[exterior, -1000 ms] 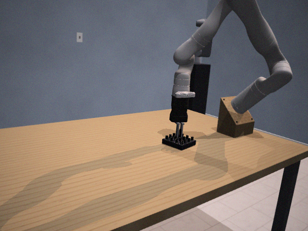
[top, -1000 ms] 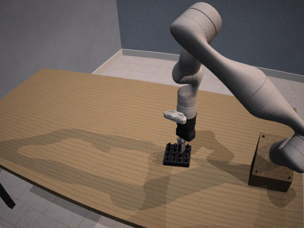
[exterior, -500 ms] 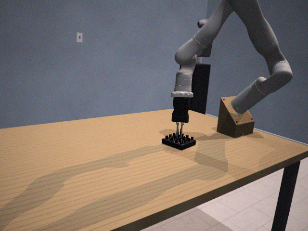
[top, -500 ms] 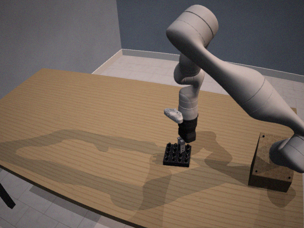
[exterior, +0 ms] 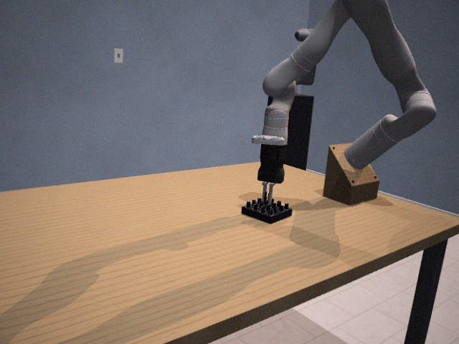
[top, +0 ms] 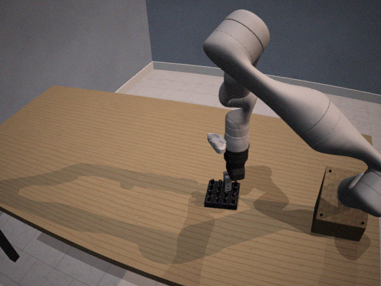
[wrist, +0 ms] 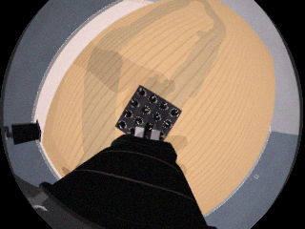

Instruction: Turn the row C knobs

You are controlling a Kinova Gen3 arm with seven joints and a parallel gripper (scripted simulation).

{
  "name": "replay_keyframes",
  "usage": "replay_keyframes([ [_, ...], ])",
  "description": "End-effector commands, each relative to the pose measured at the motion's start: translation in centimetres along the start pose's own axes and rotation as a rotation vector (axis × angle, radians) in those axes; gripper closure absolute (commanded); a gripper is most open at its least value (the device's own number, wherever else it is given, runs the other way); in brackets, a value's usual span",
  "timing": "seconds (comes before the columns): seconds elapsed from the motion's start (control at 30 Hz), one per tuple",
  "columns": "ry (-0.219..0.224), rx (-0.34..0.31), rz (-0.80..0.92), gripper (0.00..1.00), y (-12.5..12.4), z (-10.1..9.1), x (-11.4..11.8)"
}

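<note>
Your hand (exterior: 267,198) points straight down with its fingers drawn narrow onto a knob (top: 227,186) of the knob box (top: 222,194), gripping it. The box stands on the counter (top: 107,148) directly beneath the hand. You cannot read which knob.

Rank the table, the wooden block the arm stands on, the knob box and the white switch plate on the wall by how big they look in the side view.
1. Table, by far the largest.
2. Wooden block.
3. Knob box.
4. Switch plate, the smallest, though it sits far back on the wall, so its true size is unsure.
</note>
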State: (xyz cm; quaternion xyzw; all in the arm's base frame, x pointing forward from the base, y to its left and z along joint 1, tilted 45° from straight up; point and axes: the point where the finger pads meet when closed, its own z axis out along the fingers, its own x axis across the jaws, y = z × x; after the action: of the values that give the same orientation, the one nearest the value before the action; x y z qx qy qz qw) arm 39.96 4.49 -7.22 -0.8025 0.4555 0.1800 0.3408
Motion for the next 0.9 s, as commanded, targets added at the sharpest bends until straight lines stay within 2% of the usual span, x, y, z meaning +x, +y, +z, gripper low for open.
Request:
replay_keyframes([
  [0.0, 0.0, -0.004, 0.034, 0.7, -0.05, 0.0, -0.11],
  [0.27, 0.001, -0.004, 0.167, 0.7, -0.05, 0.0, -0.11],
  [0.87, 0.001, -0.004, 0.327, 0.7, -0.05, 0.0, -0.11],
])
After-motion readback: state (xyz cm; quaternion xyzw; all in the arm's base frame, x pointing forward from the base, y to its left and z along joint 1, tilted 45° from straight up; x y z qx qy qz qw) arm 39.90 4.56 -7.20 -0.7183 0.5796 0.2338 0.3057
